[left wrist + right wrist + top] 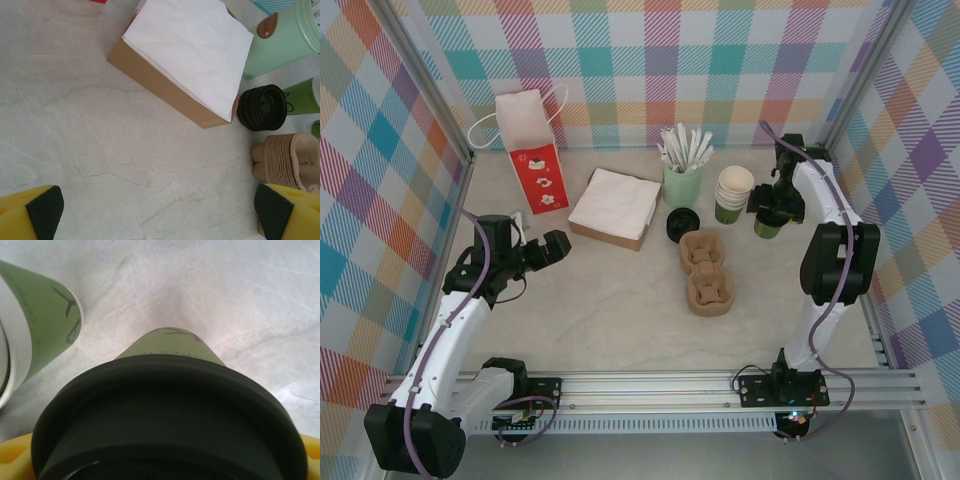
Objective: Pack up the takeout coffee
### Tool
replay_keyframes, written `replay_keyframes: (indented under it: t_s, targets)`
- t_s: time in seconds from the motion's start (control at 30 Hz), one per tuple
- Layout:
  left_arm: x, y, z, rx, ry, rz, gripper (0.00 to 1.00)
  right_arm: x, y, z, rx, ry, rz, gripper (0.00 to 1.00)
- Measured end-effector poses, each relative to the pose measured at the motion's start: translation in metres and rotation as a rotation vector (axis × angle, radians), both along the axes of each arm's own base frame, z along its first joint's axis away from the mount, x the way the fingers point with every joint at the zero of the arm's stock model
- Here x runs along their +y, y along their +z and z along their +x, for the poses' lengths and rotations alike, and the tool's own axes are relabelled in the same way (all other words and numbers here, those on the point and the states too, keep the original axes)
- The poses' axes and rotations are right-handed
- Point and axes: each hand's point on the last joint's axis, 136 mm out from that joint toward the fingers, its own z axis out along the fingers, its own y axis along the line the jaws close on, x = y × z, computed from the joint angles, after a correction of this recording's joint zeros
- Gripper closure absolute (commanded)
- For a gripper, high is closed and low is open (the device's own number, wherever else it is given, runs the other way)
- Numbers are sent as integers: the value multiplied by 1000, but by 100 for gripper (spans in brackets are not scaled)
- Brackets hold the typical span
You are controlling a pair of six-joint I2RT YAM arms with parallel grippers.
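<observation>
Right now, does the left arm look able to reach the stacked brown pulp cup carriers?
Probably yes. The left pincer is open, and bare marbled tabletop lies between it and the stacked brown pulp cup carriers; the brown box of white napkins sits to one side.

Left arm raised, tool (pixel 159 210) spread wide; right arm folded, tool (pixel 768 214) clasping the takeout coffee (pixel 170 347).
</observation>
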Motion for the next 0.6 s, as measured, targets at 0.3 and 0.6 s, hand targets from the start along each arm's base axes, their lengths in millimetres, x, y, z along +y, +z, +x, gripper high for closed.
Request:
replay_keyframes:
  t_s: [0.3, 0.6]
  targets:
    - [-1, 0, 0, 1, -6, -5, 0, -1, -27, 10, 45, -10, 34, 9]
    - [-2, 0, -1, 2, -8, -7, 0, 1, -28, 7, 43, -9, 49, 0]
